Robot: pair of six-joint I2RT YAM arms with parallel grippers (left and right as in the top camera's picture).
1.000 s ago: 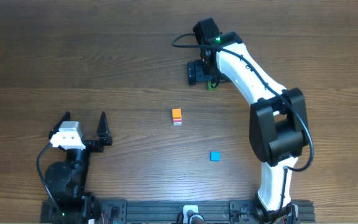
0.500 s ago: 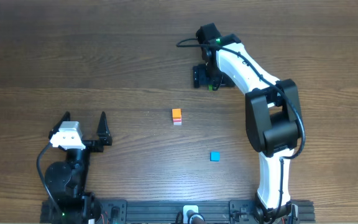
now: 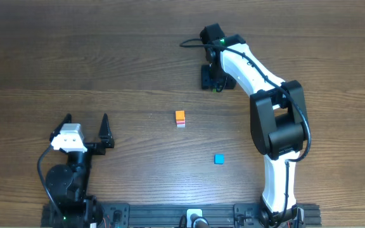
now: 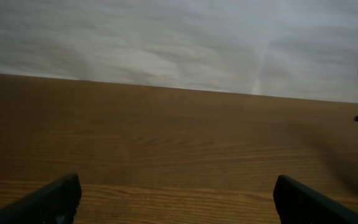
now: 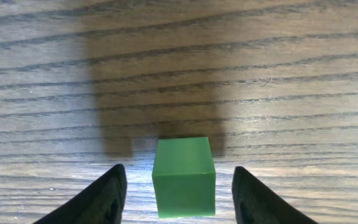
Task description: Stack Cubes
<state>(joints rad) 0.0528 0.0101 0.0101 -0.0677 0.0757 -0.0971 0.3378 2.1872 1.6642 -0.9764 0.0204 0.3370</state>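
A green cube point(image 5: 184, 177) rests on the wooden table between the fingers of my right gripper point(image 5: 179, 169), which is open with a gap on each side of the cube. From above, the right gripper point(image 3: 210, 78) is low at the far middle of the table, a bit of the green cube point(image 3: 217, 88) showing at its edge. An orange cube point(image 3: 180, 115) sits stacked on a pale cube point(image 3: 180, 124) in the table's middle. A blue cube point(image 3: 218, 159) lies alone nearer the front. My left gripper point(image 3: 86, 130) stands open at the near left, holding nothing.
Bare wood point(image 4: 166, 149) stretches ahead of the left gripper point(image 4: 179, 193) to a white backdrop. The right arm's white links point(image 3: 258, 76) arc over the table's right side. Open wood lies between the stack and the green cube.
The right gripper has lowered to the green cube and begun to close. The left arm and the other cubes have not moved.
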